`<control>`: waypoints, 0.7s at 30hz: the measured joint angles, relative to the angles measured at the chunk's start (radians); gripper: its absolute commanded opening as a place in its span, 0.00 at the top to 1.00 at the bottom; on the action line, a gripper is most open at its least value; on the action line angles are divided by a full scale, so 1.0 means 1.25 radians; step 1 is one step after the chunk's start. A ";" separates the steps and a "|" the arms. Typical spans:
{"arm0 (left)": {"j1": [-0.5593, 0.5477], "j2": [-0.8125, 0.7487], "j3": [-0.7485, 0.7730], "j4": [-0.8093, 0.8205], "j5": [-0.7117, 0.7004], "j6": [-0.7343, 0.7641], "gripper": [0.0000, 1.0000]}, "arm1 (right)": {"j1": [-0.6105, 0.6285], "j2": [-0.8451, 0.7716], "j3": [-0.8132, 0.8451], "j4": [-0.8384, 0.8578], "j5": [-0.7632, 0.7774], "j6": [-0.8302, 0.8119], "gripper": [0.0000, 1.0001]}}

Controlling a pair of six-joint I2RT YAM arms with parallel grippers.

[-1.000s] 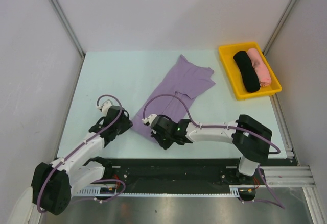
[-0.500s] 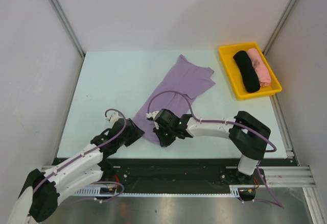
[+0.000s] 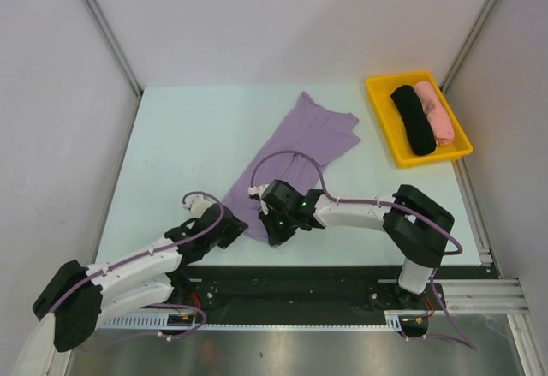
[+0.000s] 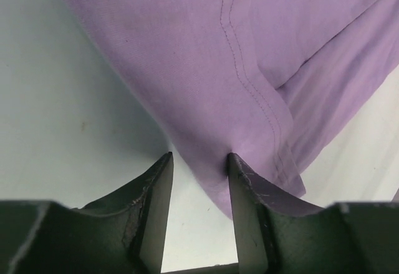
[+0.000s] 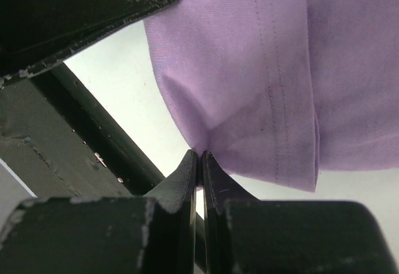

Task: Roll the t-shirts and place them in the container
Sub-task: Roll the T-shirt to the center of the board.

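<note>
The lavender t-shirt [image 3: 295,149] lies flat and slanted on the pale table, its lower end near the front edge. My right gripper [image 3: 271,232] is at that lower end. In the right wrist view it [image 5: 201,153] is shut on a pinch of the t-shirt's [image 5: 249,68] edge, beside the stitched hem. My left gripper [image 3: 237,223] sits just left of it. In the left wrist view its jaws [image 4: 199,158] stand open, with the t-shirt's [image 4: 206,49] bottom corner reaching in between them and touching the right finger [image 4: 246,186].
A yellow tray [image 3: 377,93] stands at the back right, holding a black cloth bundle [image 3: 413,119] and a pink cloth bundle [image 3: 435,110]. The black rail [image 3: 300,282] runs along the table's front edge just in front of both grippers. White walls close in the table [image 3: 188,136].
My left arm has swung right and toward the front edge, bringing its gripper to the shirt's lower corner. The right gripper has stayed shut on the edge, shifting only slightly.
</note>
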 measured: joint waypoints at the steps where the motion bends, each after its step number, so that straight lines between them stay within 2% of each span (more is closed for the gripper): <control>1: -0.005 0.008 0.003 -0.001 -0.008 -0.006 0.56 | -0.002 0.000 -0.002 0.002 -0.003 0.000 0.96; 4: -0.015 0.022 0.012 -0.008 -0.027 -0.018 0.62 | -0.008 0.000 -0.008 0.005 -0.007 0.002 0.96; 9: -0.019 0.062 0.047 -0.028 -0.048 -0.023 0.86 | -0.009 -0.010 -0.025 0.019 -0.009 0.006 0.96; 12: -0.020 0.085 0.076 -0.046 -0.050 -0.021 0.94 | -0.008 -0.028 -0.039 0.029 0.004 0.006 0.88; 13: -0.021 0.093 0.088 -0.055 -0.051 -0.020 0.97 | -0.003 -0.038 -0.044 0.034 0.013 0.006 0.82; 15: -0.021 0.100 0.104 -0.064 -0.051 -0.016 0.99 | 0.009 -0.060 -0.054 0.042 0.049 0.004 0.70; 21: -0.021 0.105 0.117 -0.080 -0.045 0.002 1.00 | 0.127 -0.141 -0.100 0.105 0.258 -0.035 0.60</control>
